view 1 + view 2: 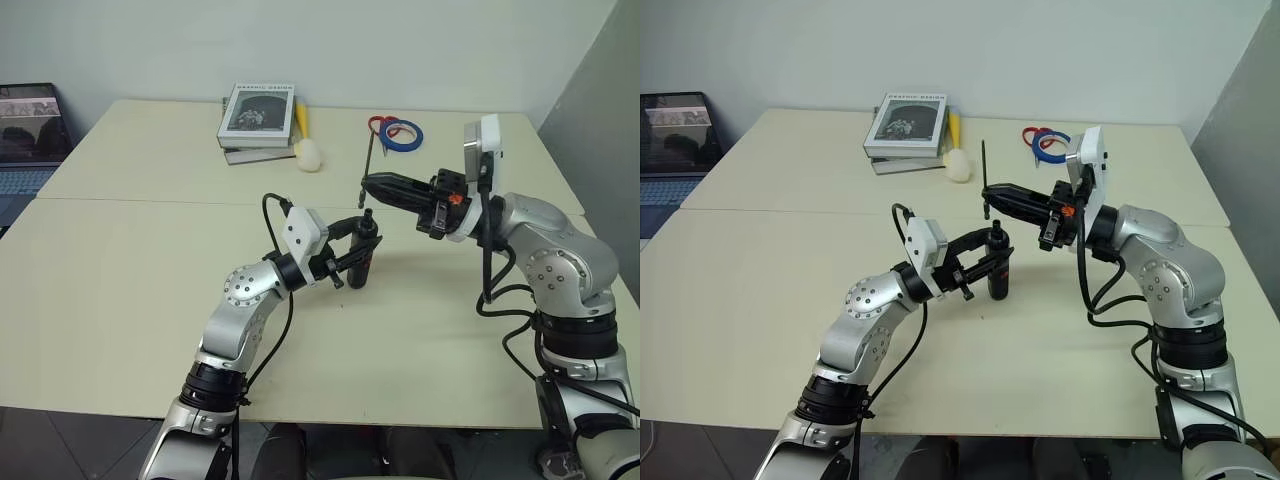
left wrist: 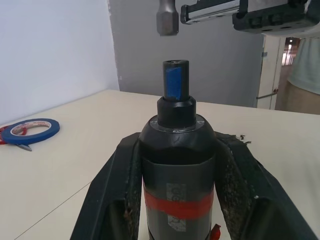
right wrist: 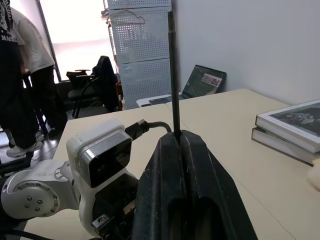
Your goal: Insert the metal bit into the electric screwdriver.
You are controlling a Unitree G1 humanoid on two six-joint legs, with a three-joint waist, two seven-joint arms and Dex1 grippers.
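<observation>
No brand or label can be read with certainty; the cover of the top book (image 1: 257, 112) carries a line of small print above a dark photograph, too small to make out.

The electric screwdriver (image 1: 998, 265) is a smooth black cylinder with a red tape band around its body and a blue strip on the narrow collar at its top. It is held upright above the matte cream table (image 1: 130, 290), and the left gripper (image 1: 362, 255) is clamped on its body, the rough black fingers (image 2: 112, 190) pressed against both sides.

The metal bit (image 1: 366, 170) is a thin, straight grey rod with a thicker, faceted lower end. It hangs upright just above the screwdriver's collar, apart from it, pinched between the pressed-together fingers of the right gripper (image 1: 368, 186).

Beyond the screwdriver on the table lie two stacked books, a pale rounded object (image 1: 308, 154) just beside them, and a blue tape roll (image 1: 403, 134) touching red-handled scissors (image 1: 378, 125). Far from the screwdriver, off the table's corner, sits an open laptop (image 1: 28, 135).
</observation>
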